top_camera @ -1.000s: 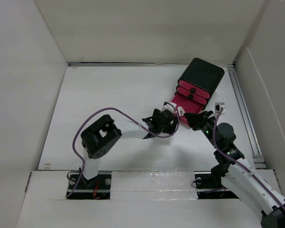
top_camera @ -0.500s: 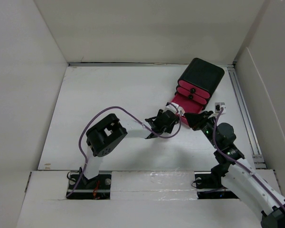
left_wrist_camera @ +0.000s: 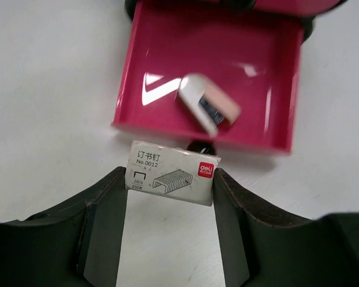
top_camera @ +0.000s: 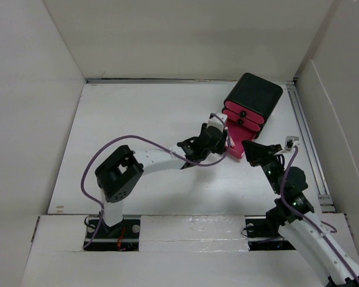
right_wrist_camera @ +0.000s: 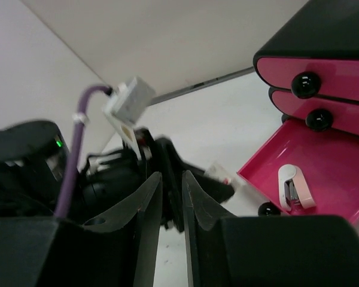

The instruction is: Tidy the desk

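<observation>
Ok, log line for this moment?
left gripper: shut on staple box, at front edge of open drawer | stapler: inside drawer | right gripper: shut, empty

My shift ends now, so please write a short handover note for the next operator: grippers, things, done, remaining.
Left gripper: shut on the staples box, held at the front edge of the open pink drawer.
Right gripper: nearly shut, holding nothing, beside that drawer.
Done: the stapler lies inside the drawer.
Left: drop the staples box in, then probably push the drawer closed.
</observation>
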Controlling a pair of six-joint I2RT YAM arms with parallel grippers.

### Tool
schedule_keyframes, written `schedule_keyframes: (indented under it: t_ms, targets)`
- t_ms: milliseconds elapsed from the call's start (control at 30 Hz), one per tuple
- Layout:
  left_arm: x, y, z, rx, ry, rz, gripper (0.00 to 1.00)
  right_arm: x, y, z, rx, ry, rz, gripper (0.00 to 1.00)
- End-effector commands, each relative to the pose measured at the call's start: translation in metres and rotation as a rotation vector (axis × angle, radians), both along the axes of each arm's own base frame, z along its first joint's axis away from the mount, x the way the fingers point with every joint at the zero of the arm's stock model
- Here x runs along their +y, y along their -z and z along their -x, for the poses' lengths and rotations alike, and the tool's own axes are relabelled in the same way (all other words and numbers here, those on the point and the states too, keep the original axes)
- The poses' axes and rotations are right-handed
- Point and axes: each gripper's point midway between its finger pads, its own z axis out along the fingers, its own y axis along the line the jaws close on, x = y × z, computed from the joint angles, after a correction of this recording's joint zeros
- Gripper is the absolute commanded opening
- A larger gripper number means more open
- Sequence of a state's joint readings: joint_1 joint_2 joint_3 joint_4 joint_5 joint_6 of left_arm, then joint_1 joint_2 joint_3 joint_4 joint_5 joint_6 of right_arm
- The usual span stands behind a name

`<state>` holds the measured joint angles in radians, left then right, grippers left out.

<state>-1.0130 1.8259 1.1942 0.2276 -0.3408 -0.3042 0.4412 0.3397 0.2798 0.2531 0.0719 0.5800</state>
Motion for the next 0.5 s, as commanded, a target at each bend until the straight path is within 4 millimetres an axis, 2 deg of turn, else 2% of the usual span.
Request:
schedule_keyframes:
  t_ms: [0, 33, 67, 133, 167, 200, 233, 333, 367, 400, 433, 467]
  targets:
    - [-0.037, -0.047, -0.025, -0.082, 0.0, 0.123, 0.38, 0.001, -0.002, -0.004, 0.01, 0.01, 0.009, 0.25]
    - [-0.042, -0.046, -0.033, -0.082, -0.007, 0.127, 0.4, 0.001, 0.0, -0.005, 0.017, 0.011, 0.012, 0.25]
    - [-0.056, -0.051, -0.043, -0.091, -0.011, 0.144, 0.45, 0.001, 0.001, -0.006, 0.023, 0.016, 0.014, 0.25]
    - [-0.066, -0.052, -0.049, -0.093, -0.015, 0.148, 0.54, 0.0, 0.0, -0.005, 0.018, 0.018, 0.015, 0.25]
    - [-0.074, -0.056, -0.055, -0.102, -0.019, 0.166, 0.73, -0.001, -0.001, -0.004, 0.015, 0.021, 0.013, 0.25]
    - [-0.075, -0.056, -0.057, -0.097, -0.031, 0.164, 0.81, -0.003, -0.001, -0.003, 0.009, 0.027, 0.009, 0.25]
    - [-0.074, -0.052, -0.061, -0.075, -0.036, 0.165, 0.93, -0.005, -0.004, -0.001, -0.002, 0.033, 0.002, 0.25]
    - [-0.063, -0.045, -0.055, -0.069, -0.046, 0.158, 0.94, -0.005, -0.005, 0.0, -0.004, 0.028, -0.001, 0.25]
    - [-0.057, -0.053, -0.052, -0.076, -0.053, 0.172, 0.9, -0.004, -0.004, 0.0, -0.003, 0.027, 0.0, 0.25]
    - [-0.044, -0.038, -0.046, -0.061, -0.072, 0.153, 0.86, -0.003, -0.004, 0.0, -0.003, 0.02, -0.001, 0.25]
    - [-0.038, -0.031, -0.041, -0.051, -0.074, 0.15, 0.81, -0.002, -0.002, -0.001, 0.005, 0.015, 0.001, 0.25]
    - [-0.032, -0.041, -0.036, -0.057, -0.069, 0.176, 0.7, -0.001, -0.003, -0.002, 0.004, 0.013, -0.001, 0.25]
